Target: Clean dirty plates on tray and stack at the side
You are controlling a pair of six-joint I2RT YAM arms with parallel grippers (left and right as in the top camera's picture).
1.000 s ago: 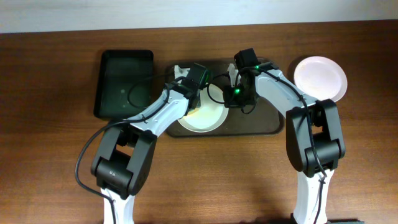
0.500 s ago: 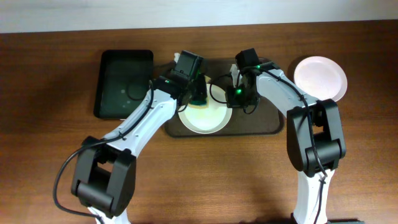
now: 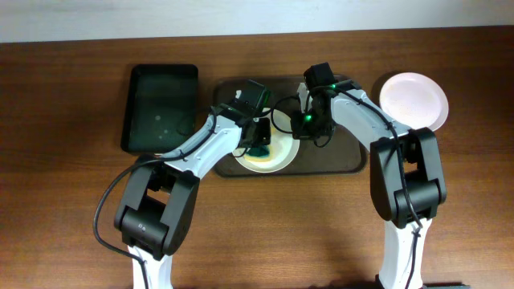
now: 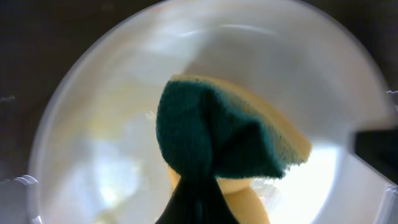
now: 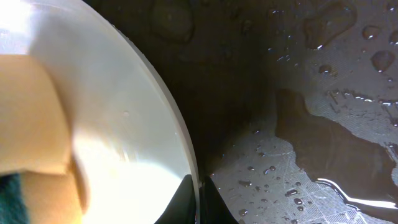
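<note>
Wooden table (image 3: 72, 201) bears a tray (image 3: 341, 164) holding one plate (image 3: 280, 156) (sponge (image 4: 217, 137) on it).

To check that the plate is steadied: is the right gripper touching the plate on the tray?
Touching. In the right wrist view, the rim of the plate runs in between the fingertips of the right gripper.

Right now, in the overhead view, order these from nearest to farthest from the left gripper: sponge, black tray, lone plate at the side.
1. sponge, held in the left gripper.
2. black tray, on the left.
3. lone plate, far right.
</note>
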